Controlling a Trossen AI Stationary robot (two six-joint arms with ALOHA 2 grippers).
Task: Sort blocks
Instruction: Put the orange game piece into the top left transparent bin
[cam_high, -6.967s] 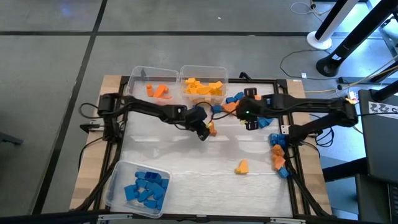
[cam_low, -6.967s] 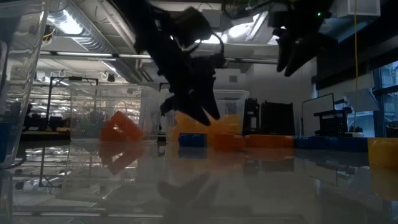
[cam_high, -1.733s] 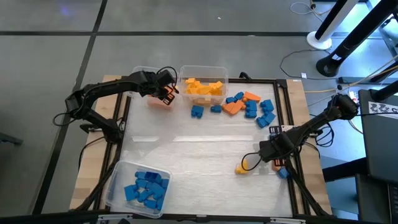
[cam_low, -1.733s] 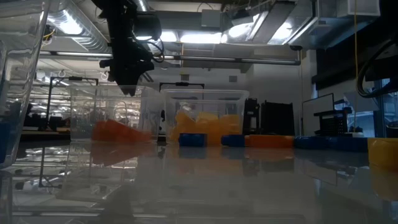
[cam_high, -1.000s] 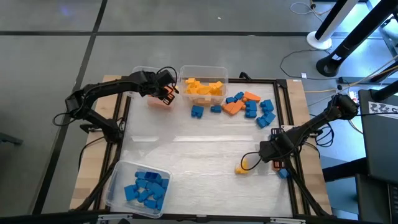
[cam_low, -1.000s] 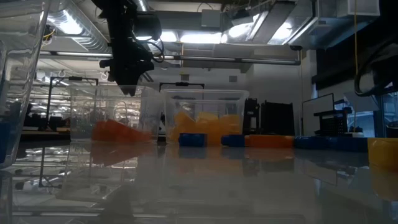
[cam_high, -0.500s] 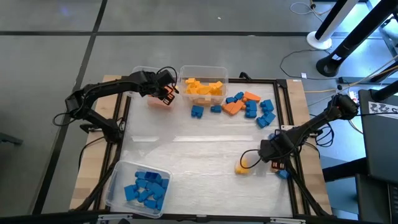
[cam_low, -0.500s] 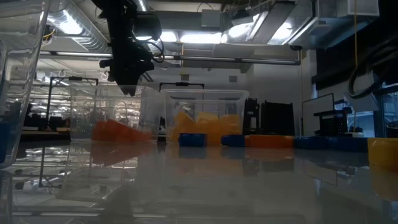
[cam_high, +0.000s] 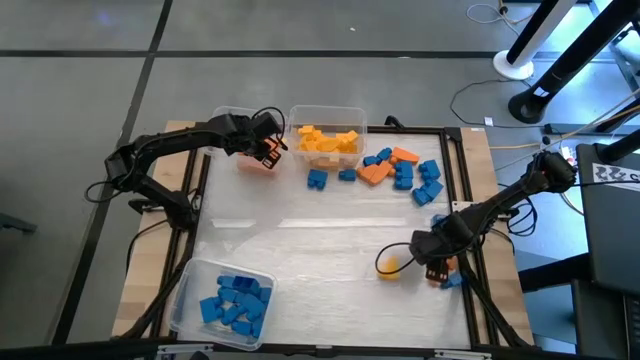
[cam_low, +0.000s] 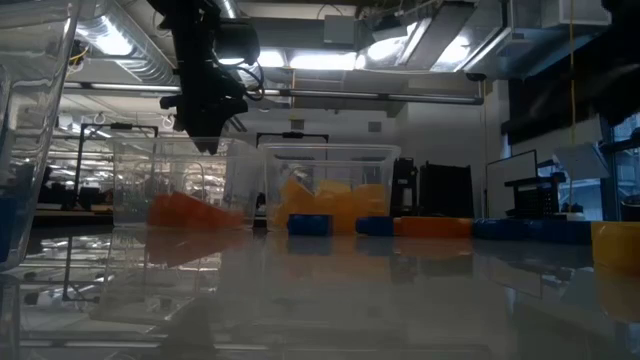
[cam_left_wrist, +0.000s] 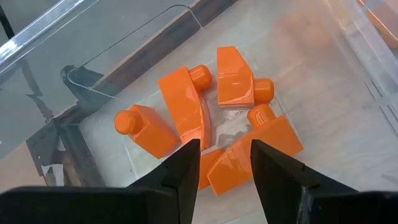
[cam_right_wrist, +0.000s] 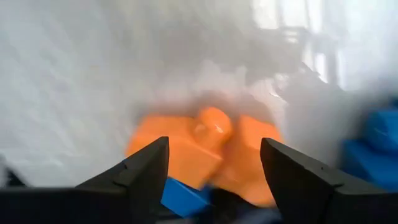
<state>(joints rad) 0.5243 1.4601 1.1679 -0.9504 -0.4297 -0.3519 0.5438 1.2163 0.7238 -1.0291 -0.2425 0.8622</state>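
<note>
Gaping wide, right claw (cam_high: 437, 266) — empty — hovers above orange blocks (cam_right_wrist: 205, 146).

On your desk (cam_high: 300, 240), two bins sit side by side at the far edge: far-left bin (cam_high: 232, 125) and far-middle bin (cam_high: 327, 115), both with blocks in them. A third bin (cam_high: 190, 285), also holding blocks, is at the near-left corner. A loose pile (cam_high: 400, 172) lies right of the far-middle bin. One lone block (cam_high: 388, 266) sits near-right, a small cluster (cam_high: 448, 275) just right of it by the desk edge. Left pincer (cam_high: 268, 150) hangs over the far-left bin; right pincer (cam_high: 405, 258) is over the small cluster.
</note>
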